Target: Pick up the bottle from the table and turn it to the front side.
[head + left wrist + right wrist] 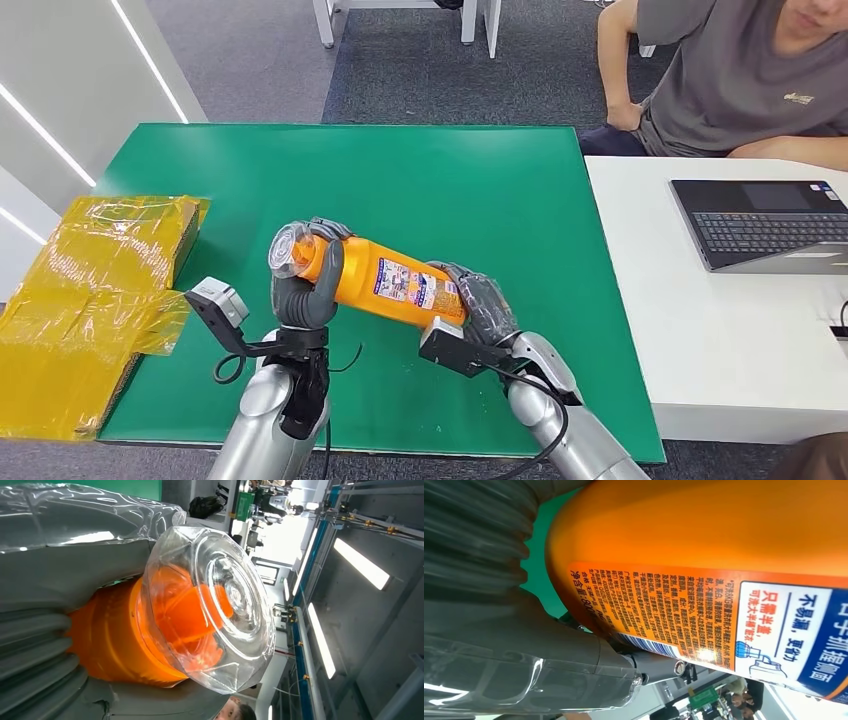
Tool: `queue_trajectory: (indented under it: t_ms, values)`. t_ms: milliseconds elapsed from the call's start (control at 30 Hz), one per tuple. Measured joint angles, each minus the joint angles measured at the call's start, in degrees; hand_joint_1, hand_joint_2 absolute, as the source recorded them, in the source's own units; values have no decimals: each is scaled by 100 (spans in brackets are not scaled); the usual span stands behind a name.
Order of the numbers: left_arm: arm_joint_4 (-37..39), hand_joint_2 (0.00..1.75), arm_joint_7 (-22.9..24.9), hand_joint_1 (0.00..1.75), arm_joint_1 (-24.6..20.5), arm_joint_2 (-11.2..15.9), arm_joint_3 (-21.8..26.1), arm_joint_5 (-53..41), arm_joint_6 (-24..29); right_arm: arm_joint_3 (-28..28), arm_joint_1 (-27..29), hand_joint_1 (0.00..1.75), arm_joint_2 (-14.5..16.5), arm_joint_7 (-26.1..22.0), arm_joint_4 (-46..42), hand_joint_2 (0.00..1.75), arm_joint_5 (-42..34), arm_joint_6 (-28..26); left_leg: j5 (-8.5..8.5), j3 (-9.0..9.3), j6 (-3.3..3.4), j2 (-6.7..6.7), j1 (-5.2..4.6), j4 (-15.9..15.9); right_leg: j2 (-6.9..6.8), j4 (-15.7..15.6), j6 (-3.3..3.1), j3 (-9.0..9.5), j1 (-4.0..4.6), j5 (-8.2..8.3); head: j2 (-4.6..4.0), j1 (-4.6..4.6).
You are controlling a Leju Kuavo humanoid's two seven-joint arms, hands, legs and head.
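Above the green table mat point(400, 180), both hands are holding the orange bottle point(385, 282) tilted, neck up. The left hand point(303, 290) is wrapping its neck, just behind the clear cap point(288, 250); the right hand point(482, 303) is cupping the base, which sits clear of its palm. The printed label point(415, 284) is facing up — its small text hard to read.

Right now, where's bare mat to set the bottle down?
Free: the far mat, and the strip between bottle and white table. Crowded: the near middle, where left hand and right hand hold the bottle, and beside the yellow box.
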Motion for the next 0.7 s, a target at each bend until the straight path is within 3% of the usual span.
queue_trajectory:
  t_ms: [33, 700]
  values:
    - [0, 175, 0, 175, 0, 0, 9, 1, 1, 1, 0, 0, 7, -5, 0, 175, 2, 13, 0, 0, 0, 0, 0, 0, 0, 0, 0, 0, 0, 0, 0, 0]
    - [-72, 175, -90, 175, 195, 9, 330, 93, 210, -143, 370, 0, 259, -427, -911, 175, -1276, -521, 0, -5, 0, -3, 0, 0, -1, 1, 0, -5, 0, 0, 1, 0]
